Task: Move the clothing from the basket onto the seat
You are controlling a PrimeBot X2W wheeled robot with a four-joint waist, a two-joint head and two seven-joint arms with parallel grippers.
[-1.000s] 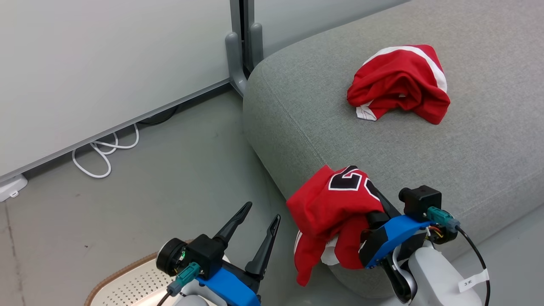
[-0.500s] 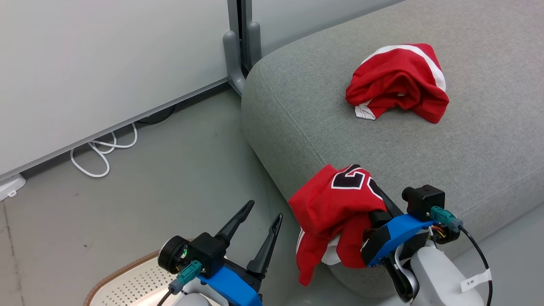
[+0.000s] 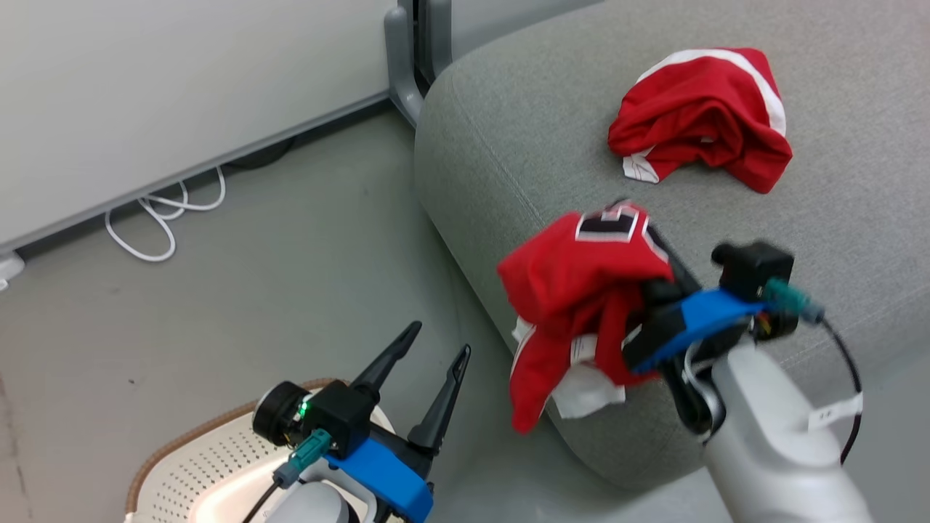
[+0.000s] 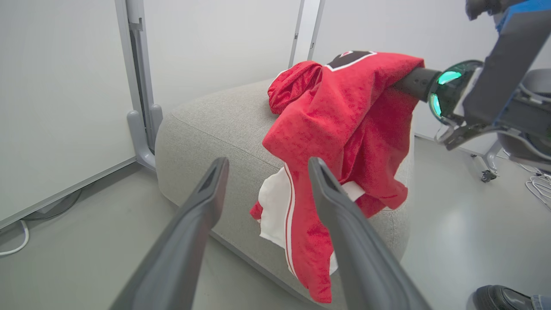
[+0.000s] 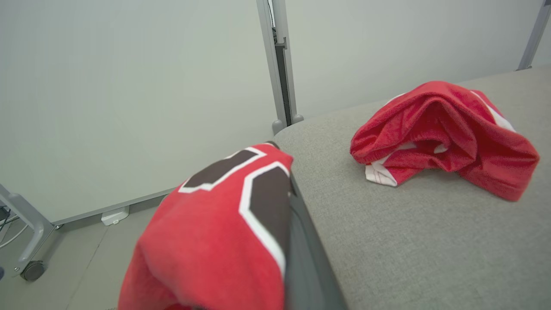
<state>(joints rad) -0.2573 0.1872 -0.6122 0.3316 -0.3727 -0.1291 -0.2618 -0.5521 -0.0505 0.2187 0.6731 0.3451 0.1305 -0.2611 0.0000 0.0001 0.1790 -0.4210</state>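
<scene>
Clothing [image 3: 581, 290] of bright red with black-and-white numerals hangs from our right fingers [image 3: 672, 259], which clamp it at the near edge of the seat [image 3: 494, 167] in the head view. A second garment [image 3: 701, 120], white-striped, lies crumpled farther up the cushion. Our left fingers [image 3: 438, 407] stand wide near the basket [image 3: 196, 472]. The left wrist view shows white trim dangling below. The right wrist view shows numerals draped over one finger.

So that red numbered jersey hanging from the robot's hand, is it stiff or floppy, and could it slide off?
Probably very floppy: the jersey drapes over the right hand and hangs in loose folds by the seat corner. Likely light for its size, since the cloth looks thin. It might slip, as much of it dangles below the grip.
</scene>
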